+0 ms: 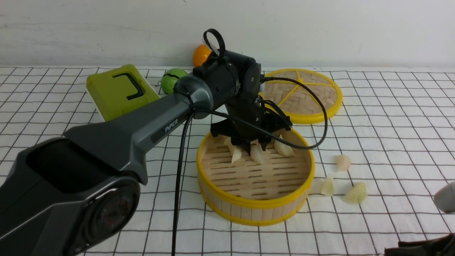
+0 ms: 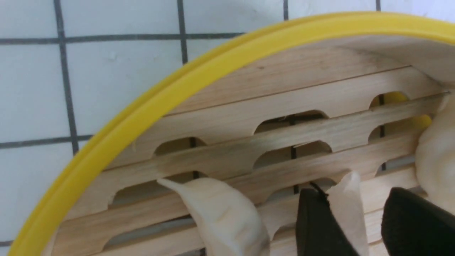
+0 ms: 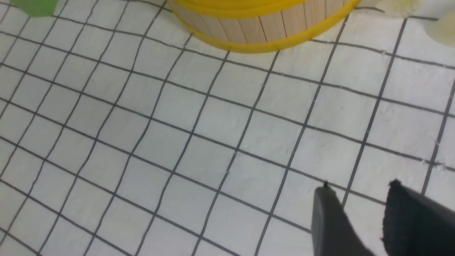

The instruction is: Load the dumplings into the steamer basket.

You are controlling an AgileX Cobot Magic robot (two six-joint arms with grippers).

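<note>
**Left gripper (image 1: pixel 255 146) in steamer basket (image 1: pixel 249 213); dumplings (image 1: pixel 283 147) half in**

Jaws stand parted around one dumpling (image 2: pixel 346 209) on the far slats, and it touches only one finger (image 2: pixel 316 224). Two more lie beside it. Three sit on the gridded cloth (image 1: pixel 391 124) just right of the basket. Right gripper (image 3: pixel 359 186) is near right over the cloth, with a narrow gap and nothing held.

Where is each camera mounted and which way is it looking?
Front: between the arms, facing forward; left arm reaches into the steamer basket.
Left wrist: close over the basket floor; left gripper open around a dumpling.
Right wrist: low over checked cloth; right gripper open, empty.
Shared: all show the basket's yellow rim.
</note>
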